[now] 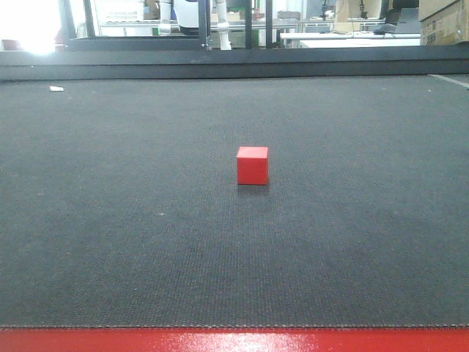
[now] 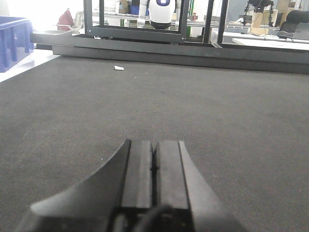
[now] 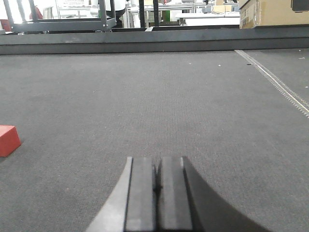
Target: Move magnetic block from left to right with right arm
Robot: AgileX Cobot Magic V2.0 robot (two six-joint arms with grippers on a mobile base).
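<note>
The magnetic block (image 1: 252,165), a small red cube, sits alone on the dark mat near the middle of the front view. Part of that block (image 3: 8,139) shows at the far left edge of the right wrist view, well left of and ahead of my right gripper (image 3: 157,160). The right gripper's two black fingers are pressed together with nothing between them. My left gripper (image 2: 155,143) is also shut and empty, well above the mat; the block does not show in its view. Neither arm appears in the front view.
A dark grey mat (image 1: 110,220) covers the table, with a red front edge (image 1: 234,341). A small white scrap (image 2: 119,68) lies far left. A raised dark rail (image 1: 234,64) runs along the back. A seam strip (image 3: 280,84) crosses the mat at the right.
</note>
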